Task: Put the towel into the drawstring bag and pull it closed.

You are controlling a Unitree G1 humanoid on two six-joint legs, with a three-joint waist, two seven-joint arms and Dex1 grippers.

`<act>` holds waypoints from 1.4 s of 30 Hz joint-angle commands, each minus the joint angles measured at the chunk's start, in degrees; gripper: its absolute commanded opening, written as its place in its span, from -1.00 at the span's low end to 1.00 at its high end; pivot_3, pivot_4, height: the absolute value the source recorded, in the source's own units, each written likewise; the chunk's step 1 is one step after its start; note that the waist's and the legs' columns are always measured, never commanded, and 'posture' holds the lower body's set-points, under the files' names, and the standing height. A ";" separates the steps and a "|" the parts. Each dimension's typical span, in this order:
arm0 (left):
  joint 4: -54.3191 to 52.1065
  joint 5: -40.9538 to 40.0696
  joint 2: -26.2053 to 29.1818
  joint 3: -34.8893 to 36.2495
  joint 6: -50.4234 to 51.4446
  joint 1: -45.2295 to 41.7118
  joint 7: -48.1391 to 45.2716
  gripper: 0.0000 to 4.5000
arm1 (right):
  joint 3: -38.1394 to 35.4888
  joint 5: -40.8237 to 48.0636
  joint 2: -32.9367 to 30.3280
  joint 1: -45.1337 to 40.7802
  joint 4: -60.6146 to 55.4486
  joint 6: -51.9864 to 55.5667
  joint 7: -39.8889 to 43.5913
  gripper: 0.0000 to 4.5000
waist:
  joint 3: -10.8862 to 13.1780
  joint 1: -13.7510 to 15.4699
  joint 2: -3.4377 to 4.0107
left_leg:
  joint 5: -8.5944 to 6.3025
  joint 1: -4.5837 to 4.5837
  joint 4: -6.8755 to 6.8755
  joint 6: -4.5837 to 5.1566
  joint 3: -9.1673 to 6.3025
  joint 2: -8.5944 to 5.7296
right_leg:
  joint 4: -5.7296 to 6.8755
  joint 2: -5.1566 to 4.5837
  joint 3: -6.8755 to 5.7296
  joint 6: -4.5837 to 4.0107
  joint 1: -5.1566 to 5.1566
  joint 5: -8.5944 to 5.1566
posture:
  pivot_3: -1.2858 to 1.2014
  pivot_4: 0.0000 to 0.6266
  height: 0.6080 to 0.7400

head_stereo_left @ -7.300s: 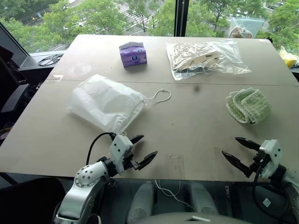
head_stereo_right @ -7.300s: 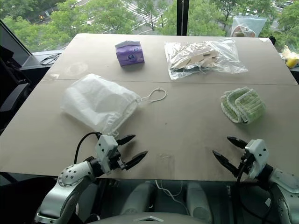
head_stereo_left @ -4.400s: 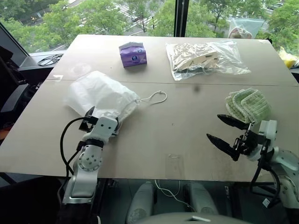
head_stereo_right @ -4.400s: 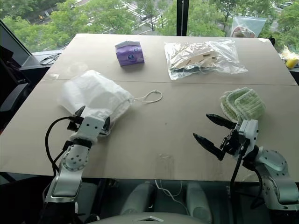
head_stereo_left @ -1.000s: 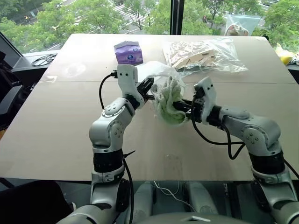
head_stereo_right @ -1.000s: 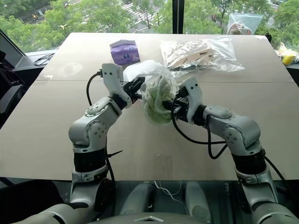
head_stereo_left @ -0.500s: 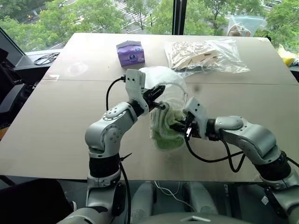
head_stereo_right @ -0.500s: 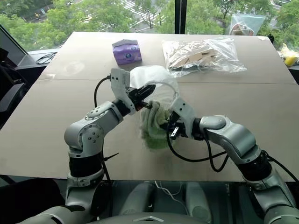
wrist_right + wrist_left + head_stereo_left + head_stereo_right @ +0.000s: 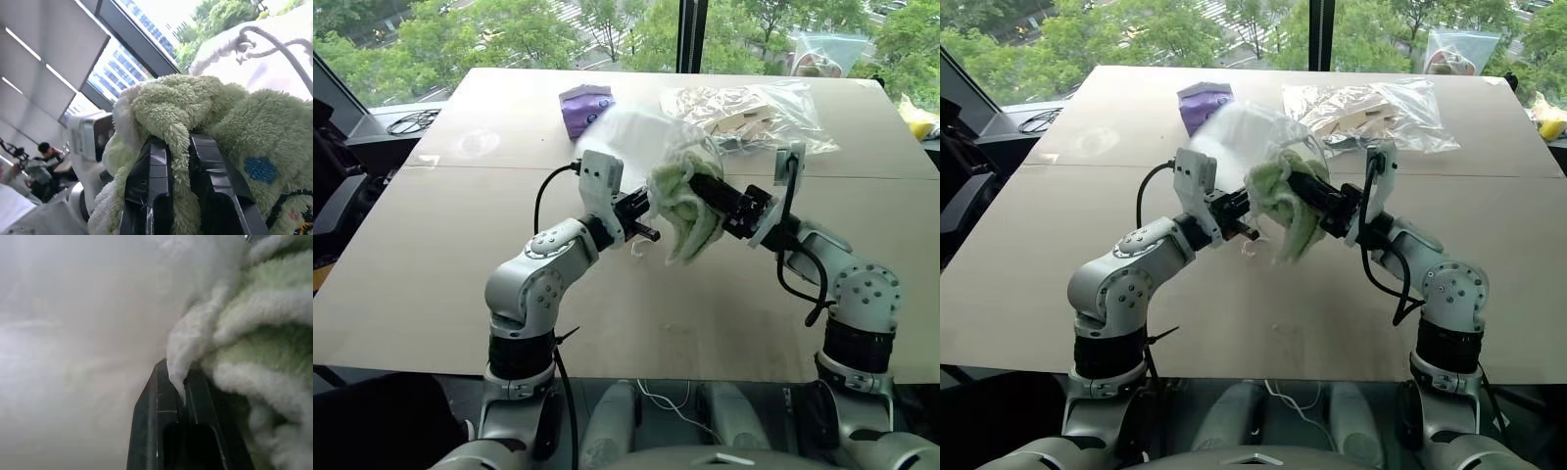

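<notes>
Hanging mid-air above the table (image 9: pixel 431 274), the towel (image 9: pixel 685 211) is clenched in the right gripper (image 9: pixel 700 188) at its 3 o'clock. At 9 o'clock, the left gripper (image 9: pixel 646 232) pinches the drawstring bag (image 9: pixel 636 132), which billows behind toward 12 o'clock.

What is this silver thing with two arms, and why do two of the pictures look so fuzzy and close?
It is a robot. Two pictures come from cameras in its head, looking down over a table. The close ones come from a camera on each wrist, right beside the black fingers. The right gripper is shut on a fluffy green towel, lifted above the table. The left gripper is shut on the edge of a thin white bag, next to the towel. Further back lie a purple box and a clear plastic bag.
</notes>
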 commanded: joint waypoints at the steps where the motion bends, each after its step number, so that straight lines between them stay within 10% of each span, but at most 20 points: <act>1: -1.59 -1.48 0.11 -1.60 -0.70 -0.21 -1.65 -1.00 | 1.04 0.55 3.19 -0.26 0.33 -2.83 -4.84 -0.98 | 0.00 -0.32 0.01 | 0.00 0.02 0.00 0.00 0.01 0.00 | 0.02 0.00 0.01 0.00 0.00 0.00 | 0.03 -0.52 1.00; 15: -3.60 -4.46 0.09 -1.72 0.60 0.56 -2.89 -1.00 | 15.06 -11.36 -10.47 7.03 2.96 0.07 4.80 -0.98 | 0.01 -0.51 0.03 | 0.00 0.01 0.01 0.01 0.08 0.00 | -0.03 0.01 0.08 0.01 0.00 -0.01 | 0.03 -0.52 1.00; 27: -5.78 -8.06 0.67 -2.41 2.10 2.65 -2.33 -1.00 | -7.42 14.70 13.69 -3.95 8.48 -14.28 -15.43 -0.98 | 0.02 -0.01 0.04 | 0.01 0.01 0.05 -0.02 0.14 0.37 | -0.09 0.37 0.18 -0.11 0.00 0.07 | 0.03 -0.52 1.00; 42: -1.44 -5.18 -0.01 -5.50 -1.33 0.12 -1.62 -1.00 | -2.07 30.60 19.31 -4.59 6.79 -31.29 -40.77 -0.98 | 0.12 -0.43 0.22 | 0.01 0.06 0.03 -0.01 0.25 0.46 | -0.03 0.48 0.27 -0.12 -0.06 0.06 | 0.03 -0.52 1.00</act>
